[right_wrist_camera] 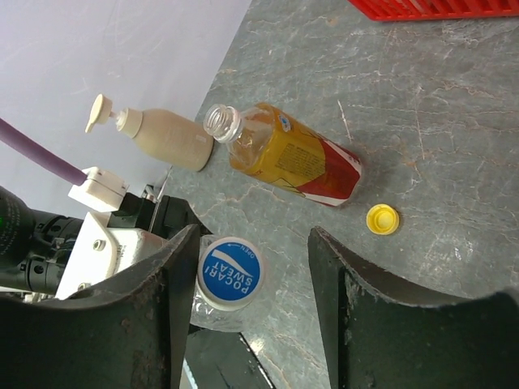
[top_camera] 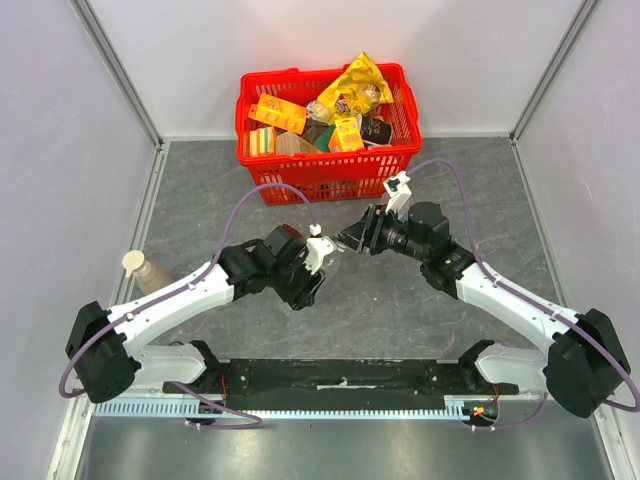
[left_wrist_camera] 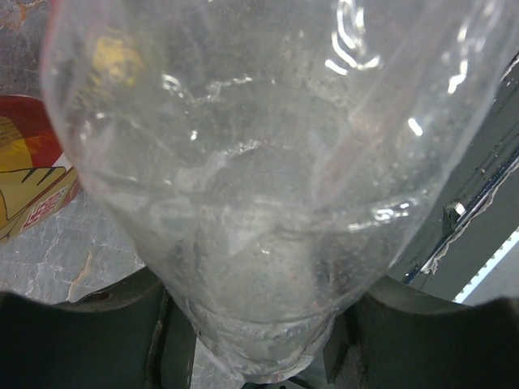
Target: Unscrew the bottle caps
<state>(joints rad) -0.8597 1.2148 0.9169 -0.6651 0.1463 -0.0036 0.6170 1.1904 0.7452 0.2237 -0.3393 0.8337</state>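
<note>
One cap is off and one is in hand; the yellow cap (right_wrist_camera: 383, 219) lies loose on the table (right_wrist_camera: 422, 97), just beside the foot of a yellow-and-red labelled bottle (right_wrist_camera: 292, 158) that stands upright with its neck bare, toward the left edge. The blue cap (right_wrist_camera: 229, 273) is not yet off; it sits on the mouth of a clear bottle (left_wrist_camera: 259, 162) held up over the middle of the table. No white cap shows in any view, so I cannot tell how that one stands; by my judgement the task is about a third done.

The left gripper (top_camera: 318, 252) is clamped fast on the clear bottle's body; the right gripper (right_wrist_camera: 255, 259) has its jaws apart on either side of the blue cap, one finger close against it and a clear gap at the other, holding nothing.

A beige pump bottle (right_wrist_camera: 162, 139) stands at the left edge, to the left of the yellow-and-red bottle; a red basket (top_camera: 320, 170) of packets sits at the middle of the far edge, close behind the two grippers; walls close in the left, right and far edges. Bare table shows toward the right edge, so a freed cap could best be set down there.
</note>
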